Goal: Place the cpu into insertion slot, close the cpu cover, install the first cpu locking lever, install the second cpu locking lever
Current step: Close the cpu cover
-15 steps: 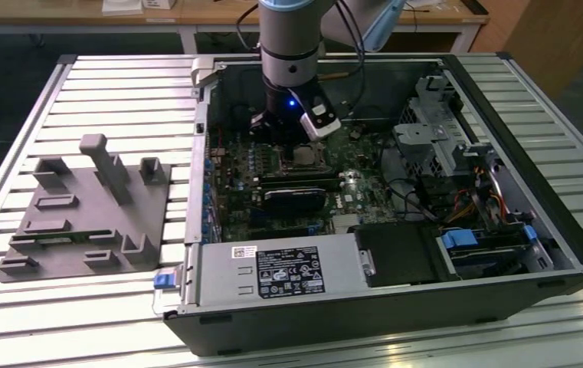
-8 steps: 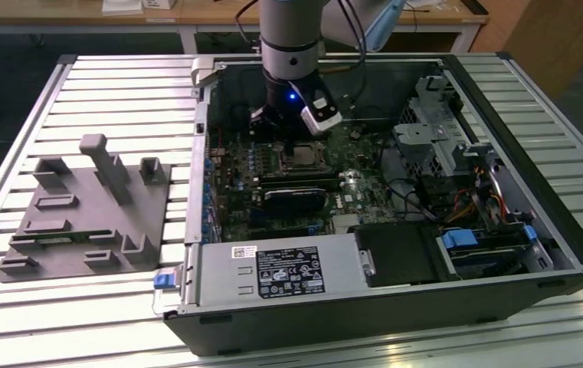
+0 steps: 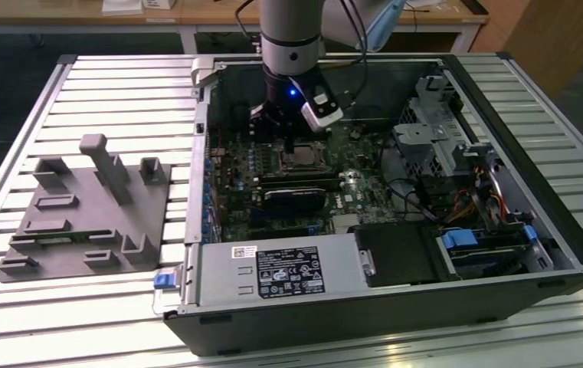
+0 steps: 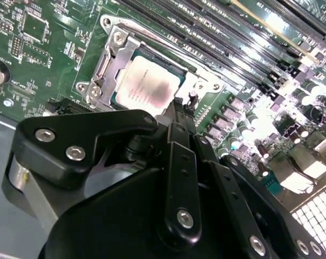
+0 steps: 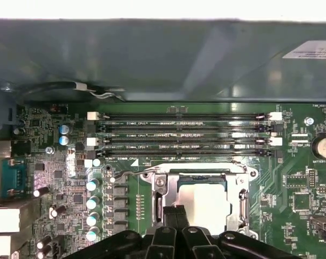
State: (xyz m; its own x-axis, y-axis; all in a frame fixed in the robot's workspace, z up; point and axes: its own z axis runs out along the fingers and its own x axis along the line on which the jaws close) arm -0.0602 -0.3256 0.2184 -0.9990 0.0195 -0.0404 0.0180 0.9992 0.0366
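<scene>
Cpu [image 4: 147, 89] lies flat in the insertion slot [image 3: 316, 159] on the motherboard, with the cpu cover [image 4: 117, 59] lying down around its silvery top. You have the pincer [image 4: 182, 108] clenched, its two black fingertips together with nothing visible between them, right at the edge of the cover and just beside the chip. In the first wrist view the fingers [image 5: 167, 216] stand at the cover's near edge, and the long memory slots [image 5: 184, 135] run beyond it. The exterior view gives you what the wrist cameras miss: the open computer case [image 3: 536, 230] on the slatted tabletop [image 3: 97, 84], and a grey fixture [image 3: 86, 215] towards the exterior view's left.
</scene>
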